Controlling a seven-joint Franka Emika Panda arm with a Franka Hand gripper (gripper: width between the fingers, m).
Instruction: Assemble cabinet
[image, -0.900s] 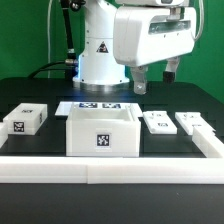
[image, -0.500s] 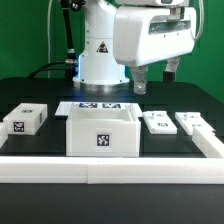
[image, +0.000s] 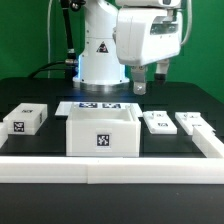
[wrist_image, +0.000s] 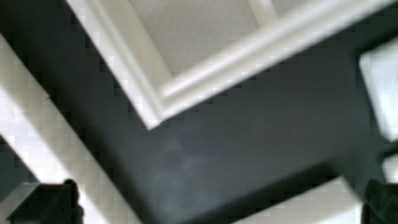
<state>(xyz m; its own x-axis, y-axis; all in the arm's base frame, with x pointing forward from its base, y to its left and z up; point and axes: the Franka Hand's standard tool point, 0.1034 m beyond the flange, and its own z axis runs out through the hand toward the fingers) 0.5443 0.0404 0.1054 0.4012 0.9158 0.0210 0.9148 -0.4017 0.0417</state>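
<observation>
The cabinet's large white open box (image: 101, 131) stands at the table's middle with a tag on its front. A white slab (image: 24, 119) lies at the exterior view's left. Two smaller white panels (image: 157, 122) (image: 190, 122) lie at its right. My gripper (image: 151, 80) hangs open and empty in the air, above and behind the nearer small panel and right of the box. The wrist view is blurred: it shows a corner of the box's rim (wrist_image: 160, 85) over black table, with my dark fingertips (wrist_image: 45, 203) at the frame's edges and nothing between them.
The marker board (image: 100, 105) lies flat behind the box. A long low white rail (image: 110, 166) runs along the table's front, with another stretch at the exterior view's right (image: 212, 146). The robot base (image: 100, 55) stands behind the marker board.
The gripper and wrist have turned. The parts on the table have not moved.
</observation>
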